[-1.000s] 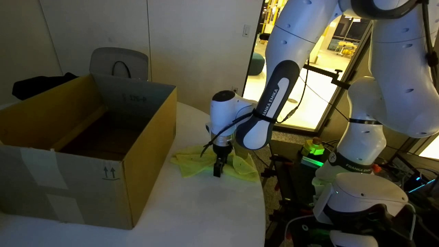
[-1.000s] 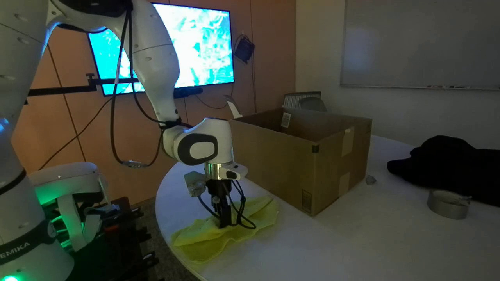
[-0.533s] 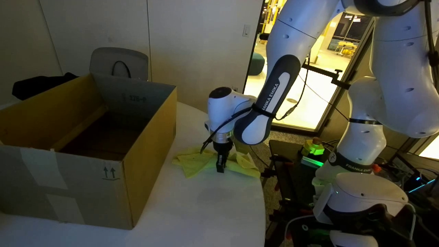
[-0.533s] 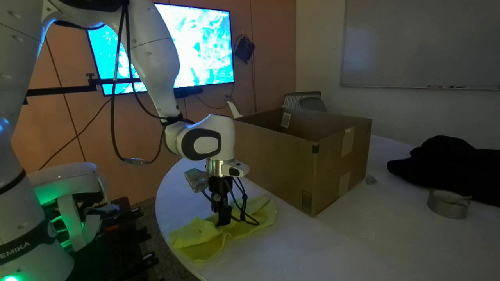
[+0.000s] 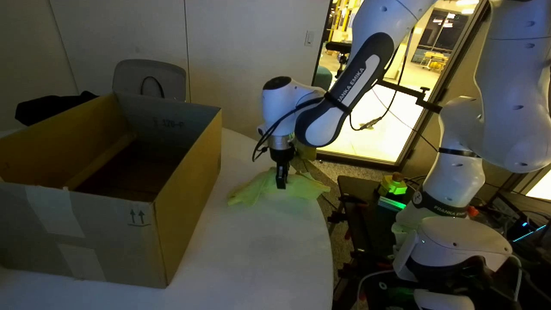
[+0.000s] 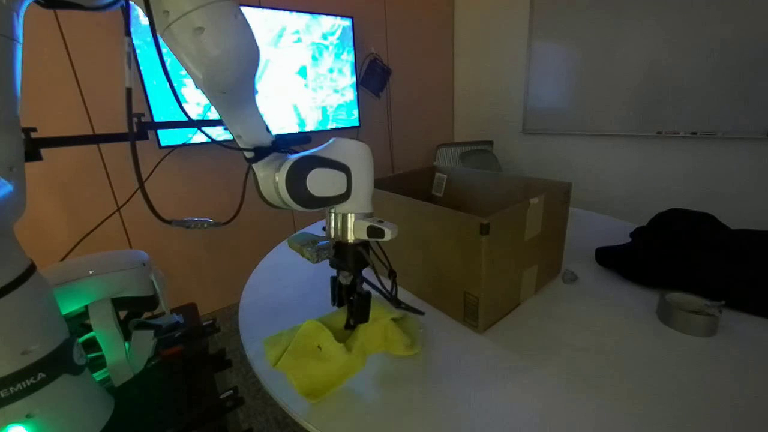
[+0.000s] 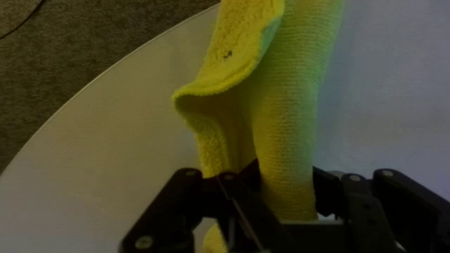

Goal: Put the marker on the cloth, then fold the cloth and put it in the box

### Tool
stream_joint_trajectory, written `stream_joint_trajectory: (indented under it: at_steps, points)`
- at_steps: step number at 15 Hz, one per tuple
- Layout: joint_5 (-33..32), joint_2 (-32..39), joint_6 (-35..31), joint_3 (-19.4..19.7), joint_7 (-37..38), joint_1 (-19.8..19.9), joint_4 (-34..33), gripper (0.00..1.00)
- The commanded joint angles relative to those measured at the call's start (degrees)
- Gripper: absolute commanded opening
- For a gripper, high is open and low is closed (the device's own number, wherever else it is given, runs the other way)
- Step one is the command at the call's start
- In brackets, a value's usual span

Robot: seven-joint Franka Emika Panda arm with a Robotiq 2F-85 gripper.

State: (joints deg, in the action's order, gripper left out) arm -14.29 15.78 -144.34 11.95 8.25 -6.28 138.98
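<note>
The end effector [image 7: 286,184] grasps the cloth [image 6: 324,360], draped beneath it onto the bench [image 6: 540,378]; the box [image 6: 432,258] stands near the end effector.

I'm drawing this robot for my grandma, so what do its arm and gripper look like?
The Franka Emika Panda arm is white and smoothly rounded, with dark panels and FRANKA EMIKA lettering. A black cable runs along it, tied by a black strap. Near its end is a shiny silver ring. The Robotiq gripper is black, with chunky jointed fingers and small round screw heads.
</note>
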Motion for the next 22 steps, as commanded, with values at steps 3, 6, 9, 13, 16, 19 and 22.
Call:
stream_joint_trajectory:
  at_steps: [3,6,9,13,16,19,22]
  points:
    - [-6.78,-15.47,6.67,-0.15,-2.62,6.47,-0.5,0.09]
    - [-5.5,-19.75,8.58,-1.82,-3.97,8.81,-4.15,0.09]
    - [-3.39,-20.27,9.91,-4.05,-3.2,9.03,-9.94,0.09]
    - [-0.38,-16.47,13.18,-8.05,-2.09,7.59,-20.72,0.09]
    - [0.43,-11.38,15.18,-10.85,0.59,6.33,-29.86,0.09]
    - [1.52,-4.51,15.59,-12.23,4.65,4.63,-39.32,0.1]
    - [2.47,3.04,15.16,-12.68,8.31,2.56,-48.16,0.1]
